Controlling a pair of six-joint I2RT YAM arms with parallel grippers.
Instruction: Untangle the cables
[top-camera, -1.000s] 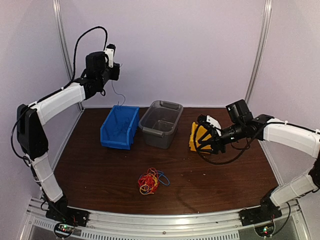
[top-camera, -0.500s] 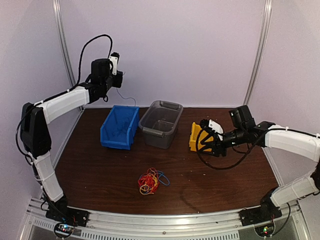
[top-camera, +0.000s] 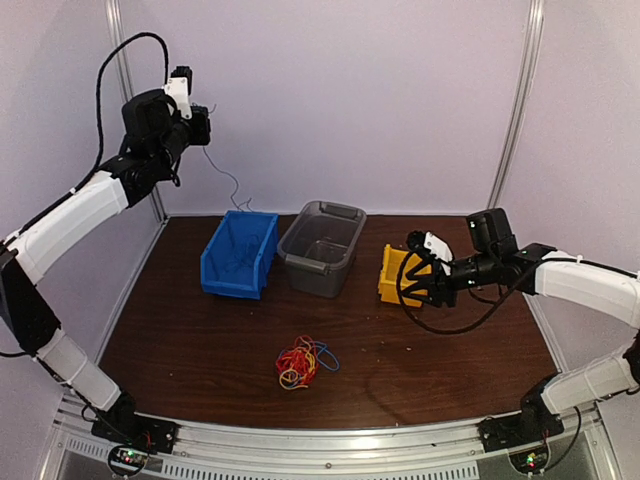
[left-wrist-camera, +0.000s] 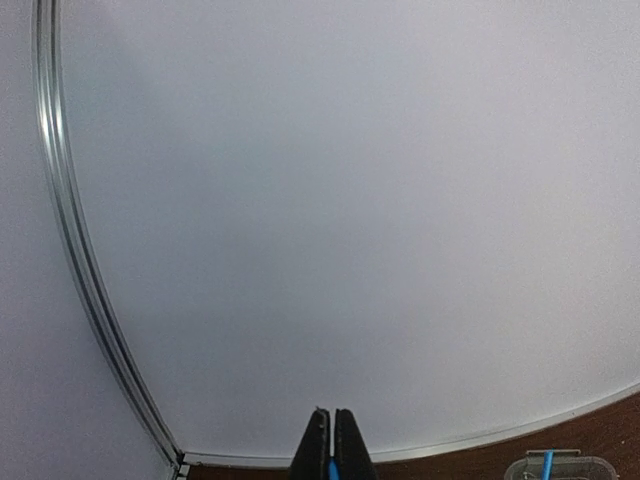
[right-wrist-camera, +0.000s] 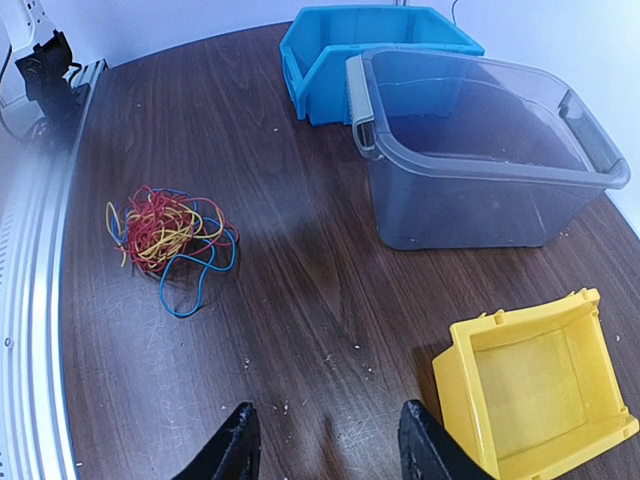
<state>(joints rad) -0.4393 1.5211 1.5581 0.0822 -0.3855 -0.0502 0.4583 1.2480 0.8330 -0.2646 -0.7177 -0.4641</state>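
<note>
- Left gripper (top-camera: 204, 129) is rising leftward, pinching one blue cable (left-wrist-camera: 331, 471) above the blue bin (top-camera: 240, 256).
- Right gripper (right-wrist-camera: 325, 440) is hovering with its fingers spread near the yellow bin (right-wrist-camera: 535, 390).
- Tangled cables (top-camera: 303, 362) are lying mid-table, awaiting further extraction.

Your top cam sits high behind the near edge of the table (top-camera: 200, 340), looking down & fwd over all of it to the back wall (top-camera: 350, 100). L wrist cam is up high at far left, facing that wall nearly level; only a tabletop sliver & the grey tub (left-wrist-camera: 545, 466) rim show. R wrist cam hangs low by the yellow bin (right-wrist-camera: 540, 390), looking leftward across the table. W/ the top view it shares the cables (right-wrist-camera: 165, 235), blue bin (right-wrist-camera: 370, 40), tub & yellow bin.
</note>
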